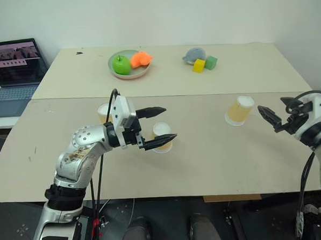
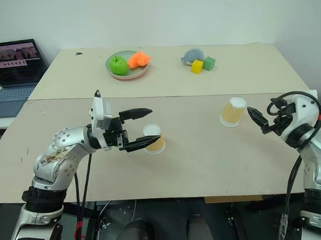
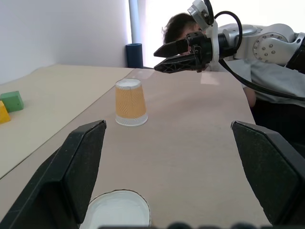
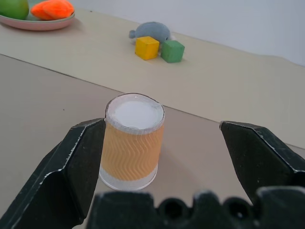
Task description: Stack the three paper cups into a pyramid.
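Three paper cups sit upside down on the big tan table [image 1: 217, 165], and none is stacked on another. One cup [image 1: 239, 110] stands alone toward the right side of the table. The right gripper [image 1: 272, 118] is just beside it, to its right, and its two black fingers are spread wide apart with nothing between them. In the right wrist view this same cup [image 4: 133, 141] sits in front of the gap between the fingers, a bit closer to one finger, and it is not held. A second cup [image 1: 162, 136] stands near the middle of the table. The left gripper [image 1: 161, 126] hangs right over it, pointing sideways toward the right, and its fingers are wide apart too, so it holds nothing. In the left wrist view the white top of this cup [image 3: 117, 210] shows low between the two fingers. The third cup [image 1: 104, 112] is mostly hidden behind the left arm, a little to the left of the middle cup. At the back of the table there is a plate [image 1: 127, 74] with a green apple [image 1: 121, 65] and an orange toy [image 1: 141, 59] on it. Farther right at the back are a yellow block [image 1: 199, 66], a green block [image 1: 211, 62] and a small grey stuffed toy [image 1: 193, 55], close together. A laptop [image 1: 11, 74] is open on a desk to the left.
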Controlling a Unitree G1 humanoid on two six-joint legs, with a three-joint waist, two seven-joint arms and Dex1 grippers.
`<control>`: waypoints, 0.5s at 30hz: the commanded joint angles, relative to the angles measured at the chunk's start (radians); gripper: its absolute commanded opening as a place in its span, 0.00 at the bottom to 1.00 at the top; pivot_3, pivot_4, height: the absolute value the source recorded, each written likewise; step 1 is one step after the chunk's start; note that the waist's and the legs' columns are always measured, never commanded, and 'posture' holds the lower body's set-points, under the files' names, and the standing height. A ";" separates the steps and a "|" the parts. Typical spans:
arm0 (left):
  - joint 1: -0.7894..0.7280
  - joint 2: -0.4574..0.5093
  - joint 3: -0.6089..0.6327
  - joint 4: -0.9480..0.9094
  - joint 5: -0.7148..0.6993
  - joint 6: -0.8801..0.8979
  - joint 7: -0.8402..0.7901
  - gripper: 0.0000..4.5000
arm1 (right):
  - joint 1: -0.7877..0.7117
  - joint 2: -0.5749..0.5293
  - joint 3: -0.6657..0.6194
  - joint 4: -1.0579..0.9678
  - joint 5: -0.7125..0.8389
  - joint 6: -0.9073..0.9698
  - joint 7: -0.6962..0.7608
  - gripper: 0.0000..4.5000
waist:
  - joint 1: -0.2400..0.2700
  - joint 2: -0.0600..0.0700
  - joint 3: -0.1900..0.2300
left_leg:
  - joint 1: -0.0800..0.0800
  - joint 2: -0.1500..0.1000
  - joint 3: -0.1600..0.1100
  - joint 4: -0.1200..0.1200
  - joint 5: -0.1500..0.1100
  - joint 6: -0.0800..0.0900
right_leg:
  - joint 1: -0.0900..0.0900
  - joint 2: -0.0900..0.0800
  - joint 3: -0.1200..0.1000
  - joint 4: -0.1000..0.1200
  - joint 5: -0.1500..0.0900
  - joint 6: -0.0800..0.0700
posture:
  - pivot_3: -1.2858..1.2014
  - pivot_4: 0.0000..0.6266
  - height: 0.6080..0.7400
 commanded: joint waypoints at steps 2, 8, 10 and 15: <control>0.002 -0.005 0.010 -0.019 0.012 -0.026 0.009 1.00 | -0.078 0.009 0.036 0.079 0.011 -0.032 0.042 0.99 | 0.001 0.000 0.000 | 0.000 0.000 0.000 0.000 0.000 0.000 | 0.000 0.000 0.000 0.000 0.000 0.000 | 0.52 0.24 0.53; 0.026 0.001 0.033 -0.041 0.010 -0.020 0.030 1.00 | -0.154 0.006 0.064 0.194 0.007 -0.067 0.077 0.99 | 0.005 0.000 0.000 | -0.001 0.000 0.000 0.000 0.000 0.000 | 0.000 0.000 0.000 -0.001 0.000 0.000 | 0.52 0.24 0.53; 0.033 0.001 0.041 -0.053 0.004 -0.013 0.041 1.00 | -0.169 0.004 0.064 0.216 0.013 -0.072 0.085 0.99 | 0.004 0.000 0.000 | -0.001 0.000 0.000 0.000 0.000 0.000 | 0.000 0.000 -0.001 -0.001 0.000 0.000 | 0.52 0.24 0.53; 0.040 0.005 0.052 -0.075 -0.003 -0.003 0.061 1.00 | -0.201 0.010 0.080 0.277 -0.002 -0.103 0.097 0.99 | 0.003 0.000 0.000 | -0.001 0.000 0.000 0.000 0.000 0.000 | 0.000 0.000 -0.001 -0.001 0.000 0.000 | 0.52 0.24 0.53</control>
